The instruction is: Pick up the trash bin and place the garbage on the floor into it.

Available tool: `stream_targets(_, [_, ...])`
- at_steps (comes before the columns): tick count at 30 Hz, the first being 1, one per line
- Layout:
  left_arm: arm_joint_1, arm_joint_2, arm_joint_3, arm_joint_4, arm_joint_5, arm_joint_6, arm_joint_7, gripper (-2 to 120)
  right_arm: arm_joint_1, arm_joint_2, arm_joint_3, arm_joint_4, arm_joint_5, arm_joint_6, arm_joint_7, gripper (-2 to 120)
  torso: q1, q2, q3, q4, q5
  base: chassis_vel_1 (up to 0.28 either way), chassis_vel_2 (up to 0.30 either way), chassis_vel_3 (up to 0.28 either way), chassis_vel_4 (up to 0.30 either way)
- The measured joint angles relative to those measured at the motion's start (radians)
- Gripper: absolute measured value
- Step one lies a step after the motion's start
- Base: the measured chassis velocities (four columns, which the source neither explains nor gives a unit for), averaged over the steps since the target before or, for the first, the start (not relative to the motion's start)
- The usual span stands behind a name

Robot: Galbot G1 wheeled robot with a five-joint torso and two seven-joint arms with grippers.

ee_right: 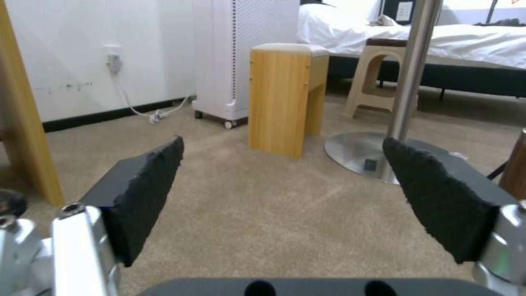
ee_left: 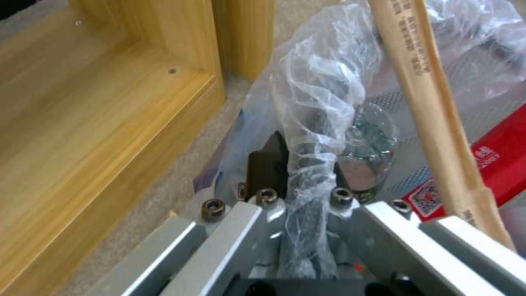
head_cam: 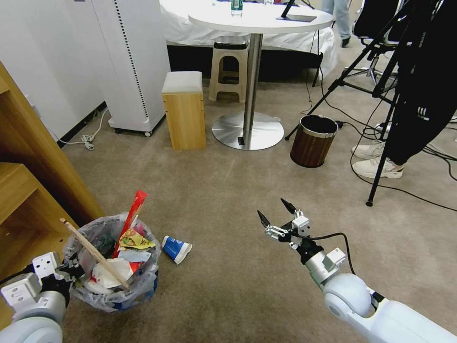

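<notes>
With the left gripper clamped on the rim of the nearly full trash bin, one blue-white cup remains on the floor as the right gripper hovers spread and empty.

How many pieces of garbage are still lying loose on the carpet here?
1: a blue-white paper cup lies on its side on the floor, just right of the trash bin, which the left pincer grips by its rim. The bin may hide more behind it.

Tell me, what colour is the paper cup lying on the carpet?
Blue and white. The paper cup shows best in the head view, beside the trash bin.
</notes>
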Motion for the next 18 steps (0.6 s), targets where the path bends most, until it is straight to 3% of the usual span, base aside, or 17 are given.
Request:
stream_targets(7, [0.049,0.024,-0.047,-0.05,-0.099,0.052,-0.06,1,-0.045,0.028,0.036,-0.005,-0.018,0.003,-0.003,99,0.0,0.0,0.0,0.0,0.0002,0.0,0.0,0.0,0.0])
stream_targets(18, [0.085,0.019,-0.048,-0.084,-0.091,0.051,-0.061,1,-0.155,0.035,0.137,0.006,-0.056,0.042,-0.016,100,0.0,0.0,0.0,-0.0002,0.0003,0.0,0.0,0.0,0.0])
